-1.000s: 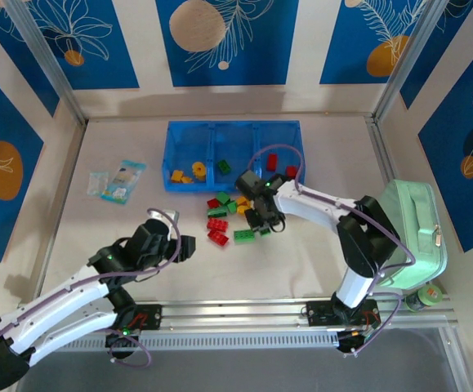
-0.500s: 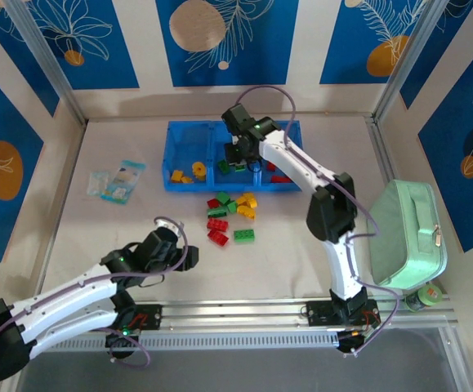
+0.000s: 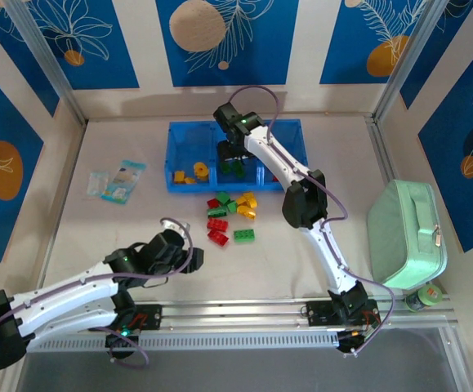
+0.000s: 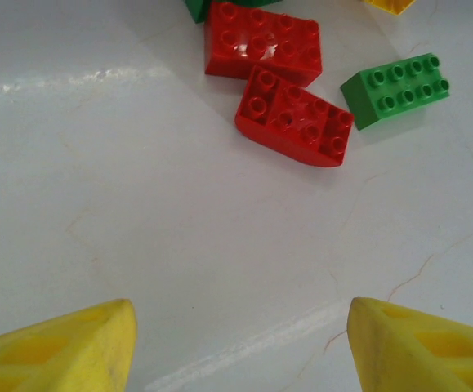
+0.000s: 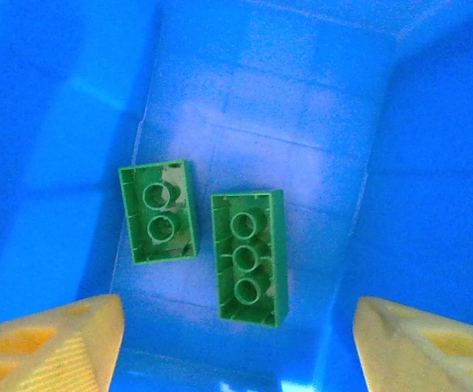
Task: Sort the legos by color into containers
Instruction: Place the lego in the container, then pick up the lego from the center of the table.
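In the middle bin [image 5: 301, 106], two green bricks [image 5: 248, 257] just below the right gripper [image 5: 236, 343], spread wide and empty, left gripper [image 4: 240, 343] likewise.

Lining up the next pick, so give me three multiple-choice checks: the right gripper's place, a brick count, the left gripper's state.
1. The right gripper hangs over which compartment of the blue tray? A left; B middle; C right.
2. How many green bricks lie below it in its wrist view? A one; B two; C four.
3. The left gripper is: A open, empty; B shut, empty; C shut on a brick.
Answers: 1 B: the top view shows it above the tray's middle. 2 B: two lie side by side. 3 A: its fingers stand apart, nothing between.
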